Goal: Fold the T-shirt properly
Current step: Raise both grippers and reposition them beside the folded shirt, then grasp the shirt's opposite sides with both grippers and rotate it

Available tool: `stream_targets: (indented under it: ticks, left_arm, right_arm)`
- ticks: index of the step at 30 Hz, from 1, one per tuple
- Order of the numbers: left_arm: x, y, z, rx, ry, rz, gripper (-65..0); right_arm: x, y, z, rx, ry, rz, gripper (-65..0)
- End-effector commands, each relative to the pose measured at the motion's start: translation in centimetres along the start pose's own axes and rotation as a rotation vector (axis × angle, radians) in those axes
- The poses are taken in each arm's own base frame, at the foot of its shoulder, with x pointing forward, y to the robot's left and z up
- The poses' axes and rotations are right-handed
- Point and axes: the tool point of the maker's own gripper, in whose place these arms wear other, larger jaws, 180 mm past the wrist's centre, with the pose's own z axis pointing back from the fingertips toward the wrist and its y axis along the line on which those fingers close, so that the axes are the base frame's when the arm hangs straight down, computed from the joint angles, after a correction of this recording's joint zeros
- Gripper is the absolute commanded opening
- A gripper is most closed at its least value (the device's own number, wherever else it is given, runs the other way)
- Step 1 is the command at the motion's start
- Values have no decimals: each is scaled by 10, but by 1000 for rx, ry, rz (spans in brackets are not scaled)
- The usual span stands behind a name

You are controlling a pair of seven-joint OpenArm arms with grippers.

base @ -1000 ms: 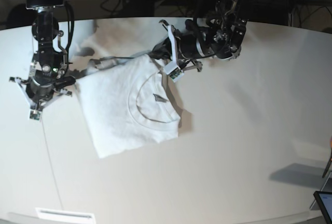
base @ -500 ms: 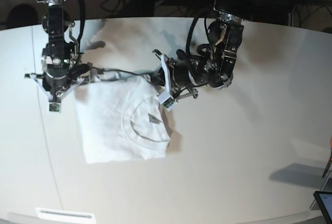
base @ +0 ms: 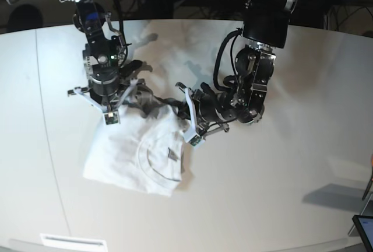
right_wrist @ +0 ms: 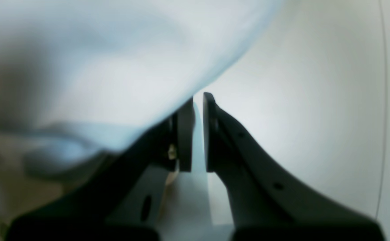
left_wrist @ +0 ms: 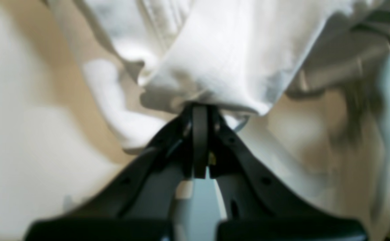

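Left gripper [left_wrist: 200,110] is clamped tight on a bunched fold of the T-shirt [base: 137,150]. Right gripper [right_wrist: 198,100] pinches its edge, jaws narrowly apart. Only the base view shows the T-shirt lying left of centre on the table [base: 280,164].

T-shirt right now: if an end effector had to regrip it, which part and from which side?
Probably the free hemmed corner of the T-shirt nearest the camera in the base view, approached from the bare table on that side. It lies flat and uncovered there, while the far edge is bunched under the left end effector and right end effector.
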Motion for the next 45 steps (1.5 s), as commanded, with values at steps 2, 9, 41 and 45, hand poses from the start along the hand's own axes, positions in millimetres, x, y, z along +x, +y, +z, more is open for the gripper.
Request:
stream_targets:
  ticks: [2,9,41,45]
  left_arm:
    - [28,7,3,0,-68,-11,-650]
    - [40,42,3,99,-39,-66,-650]
    - [47,111,47,267,-139,73,-650]
    - [28,91,56,279,-118,35,-650]
  right_arm:
    - [15,9,7,27,-54,10,-601]
    - [-1,34,22,56,-39,7,-601]
    - [128,-160,-60,-232,-182,105,-601]
    - [135,-175,-74,-229,-166,131,-601]
